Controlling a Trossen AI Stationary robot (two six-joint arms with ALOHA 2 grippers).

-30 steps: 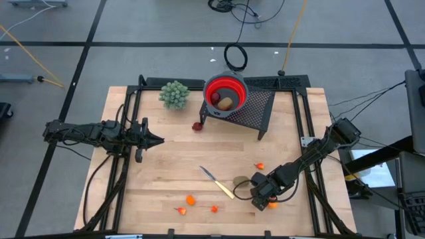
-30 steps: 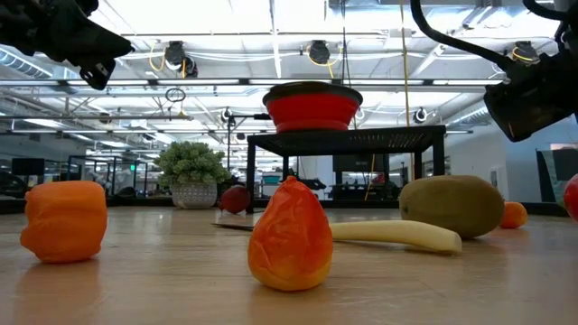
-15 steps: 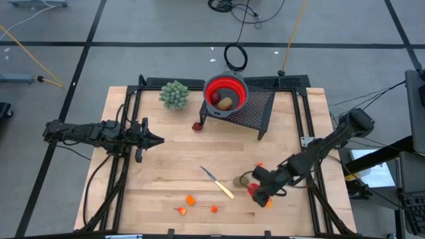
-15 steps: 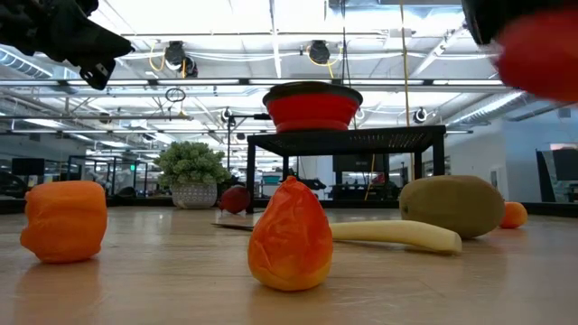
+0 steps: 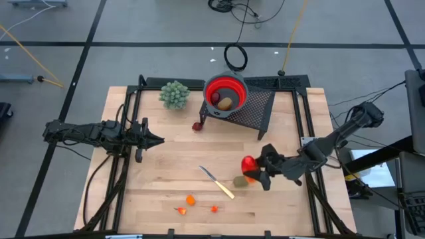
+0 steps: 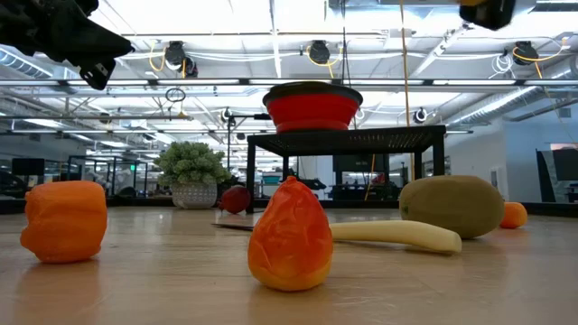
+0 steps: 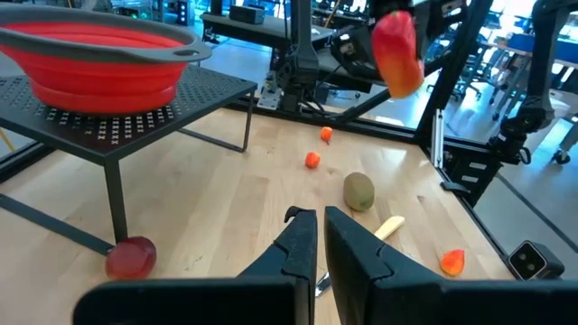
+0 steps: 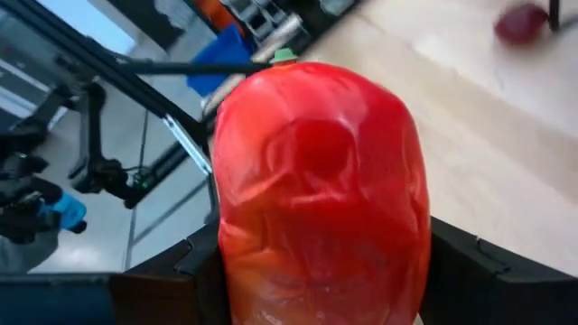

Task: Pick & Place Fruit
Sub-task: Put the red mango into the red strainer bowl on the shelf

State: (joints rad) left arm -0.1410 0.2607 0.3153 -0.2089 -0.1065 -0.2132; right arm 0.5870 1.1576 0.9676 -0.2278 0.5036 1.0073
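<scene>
The left tool (image 5: 158, 140), closed and empty, is held above the left side of the pale wooden surface (image 5: 172, 166). Small orange toy bits (image 5: 190, 199) are seen near the front edge, a brown kiwi-like oval (image 5: 240, 181) right of centre. Just beside it, a long orange-red toy fruit (image 5: 249, 164) is gripped by the right tool (image 5: 255, 169), lifted clear.

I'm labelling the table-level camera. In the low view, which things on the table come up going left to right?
Orange piece → potted plant → dark red fruit → orange-red pointed piece → knife's pale handle → kiwi → small orange bit.
</scene>
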